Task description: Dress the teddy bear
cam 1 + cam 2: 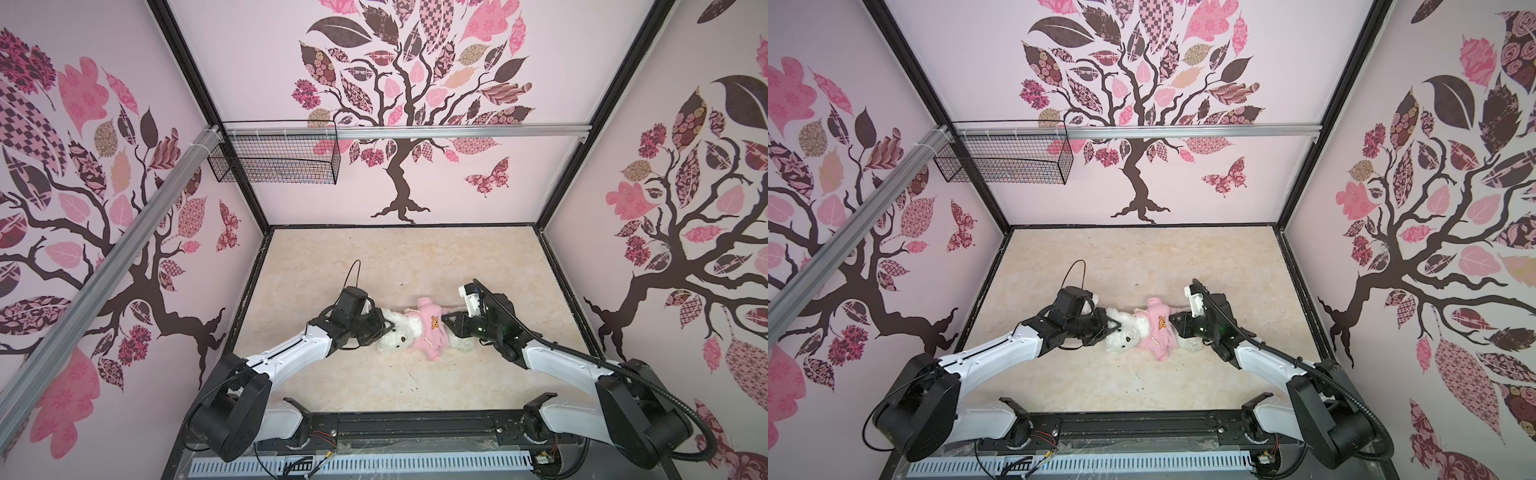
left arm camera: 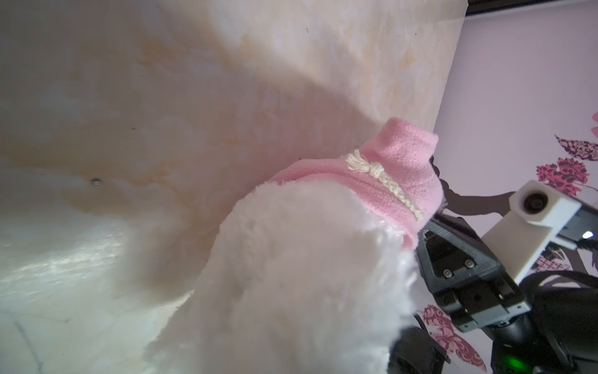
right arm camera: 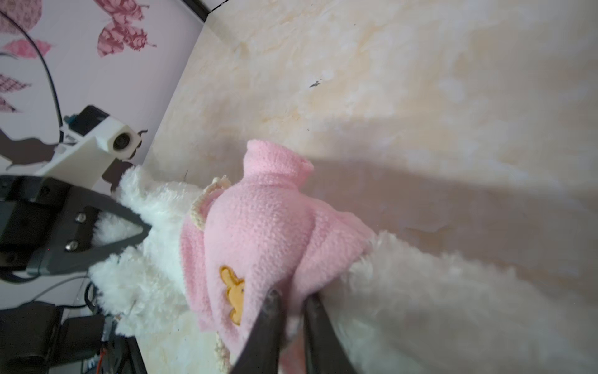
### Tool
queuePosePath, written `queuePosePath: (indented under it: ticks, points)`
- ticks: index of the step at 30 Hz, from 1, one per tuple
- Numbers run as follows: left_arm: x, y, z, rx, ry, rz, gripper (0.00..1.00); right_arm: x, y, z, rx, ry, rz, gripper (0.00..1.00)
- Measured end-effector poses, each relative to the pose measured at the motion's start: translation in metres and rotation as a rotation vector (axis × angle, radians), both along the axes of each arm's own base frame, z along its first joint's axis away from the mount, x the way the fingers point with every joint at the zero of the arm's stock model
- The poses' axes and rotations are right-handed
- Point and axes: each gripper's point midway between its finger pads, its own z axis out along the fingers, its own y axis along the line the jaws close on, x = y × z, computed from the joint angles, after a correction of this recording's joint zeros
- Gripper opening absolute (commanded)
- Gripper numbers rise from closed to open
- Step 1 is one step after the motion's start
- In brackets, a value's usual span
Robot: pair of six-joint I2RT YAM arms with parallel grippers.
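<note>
The white teddy bear (image 1: 395, 337) (image 1: 1121, 338) lies on the table, head to the left, with a pink shirt (image 1: 430, 328) (image 1: 1156, 329) over its body. My left gripper (image 1: 388, 326) (image 1: 1109, 326) is shut on fur at the bear's head; the right wrist view shows the left gripper (image 3: 142, 230) with fur between its fingers. My right gripper (image 1: 446, 320) (image 1: 1174, 322) (image 3: 293, 301) sits at the shirt's (image 3: 259, 226) lower hem, fingers slightly parted with pink cloth between them. In the left wrist view, bear fur (image 2: 291, 259) hides my own jaws.
A black wire basket (image 1: 274, 156) (image 1: 1005, 156) hangs on the aluminium rail at the back left. Patterned walls enclose the marbled table (image 1: 415, 257) on three sides. A thin cable loop (image 1: 353, 272) rises behind the left wrist.
</note>
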Motion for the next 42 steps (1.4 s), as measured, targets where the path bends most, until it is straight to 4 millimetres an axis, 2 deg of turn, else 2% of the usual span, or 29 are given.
queuePosePath:
  ticks: [3, 4, 6, 7, 9, 11, 14, 15, 17, 22, 24, 25, 27, 30, 32, 35, 39, 42]
  points:
    - [0.006, 0.000, -0.001, -0.021, 0.020, -0.035, 0.02, 0.010, -0.032, 0.006, -0.056, -0.025, -0.109, 0.37]
    - [0.008, 0.002, -0.003, -0.019, 0.026, -0.042, 0.08, 0.010, -0.039, 0.011, -0.068, -0.043, -0.134, 0.39]
    - [0.013, 0.005, -0.005, -0.003, 0.035, -0.065, 0.30, 0.009, -0.044, 0.029, -0.073, -0.101, -0.153, 0.41]
    - [0.015, 0.004, -0.006, 0.004, 0.035, -0.079, 0.36, 0.007, -0.044, 0.038, -0.069, -0.132, -0.152, 0.42]
    - [0.018, 0.003, -0.007, 0.023, 0.031, -0.108, 0.47, 0.002, -0.036, 0.050, -0.069, -0.179, -0.131, 0.42]
    - [0.021, 0.003, -0.005, 0.046, 0.016, -0.133, 0.56, -0.008, -0.017, 0.051, -0.076, -0.196, -0.061, 0.42]
    - [0.027, 0.006, 0.003, 0.090, -0.021, -0.156, 0.68, -0.022, 0.017, 0.039, -0.071, -0.167, 0.063, 0.41]
    - [0.030, 0.008, 0.006, 0.110, -0.039, -0.163, 0.72, -0.023, 0.025, 0.034, -0.073, -0.149, 0.090, 0.41]
    - [0.038, 0.014, 0.013, 0.169, -0.083, -0.168, 0.87, -0.015, 0.031, 0.023, -0.088, -0.113, 0.100, 0.39]
    - [0.045, 0.045, 0.033, 0.368, -0.226, -0.155, 0.88, 0.016, 0.037, -0.005, -0.087, -0.008, 0.092, 0.33]
    - [0.041, 0.052, 0.052, 0.454, -0.335, -0.166, 0.86, 0.034, 0.034, -0.013, -0.049, 0.044, 0.079, 0.32]
    - [0.038, 0.049, 0.063, 0.476, -0.395, -0.181, 0.85, 0.040, 0.033, -0.017, -0.033, 0.066, 0.076, 0.32]
    - [0.024, 0.030, 0.088, 0.504, -0.569, -0.261, 0.82, 0.054, 0.034, -0.024, 0.006, 0.103, 0.072, 0.32]
    - [-0.007, -0.007, 0.105, 0.503, -0.802, -0.437, 0.83, 0.061, 0.038, -0.028, 0.063, 0.135, 0.086, 0.32]
    - [-0.027, -0.028, 0.099, 0.526, -0.932, -0.582, 0.85, 0.062, 0.041, -0.026, 0.098, 0.146, 0.096, 0.33]
    - [-0.050, -0.055, 0.077, 0.577, -1.090, -0.827, 0.87, 0.062, 0.040, -0.021, 0.147, 0.151, 0.099, 0.34]
    - [-0.043, -0.075, 0.051, 0.674, -1.235, -1.030, 0.89, 0.061, 0.035, -0.021, 0.223, 0.181, 0.092, 0.34]
    - [-0.035, -0.085, 0.025, 0.745, -1.291, -1.158, 0.89, 0.062, 0.032, -0.025, 0.269, 0.210, 0.084, 0.34]
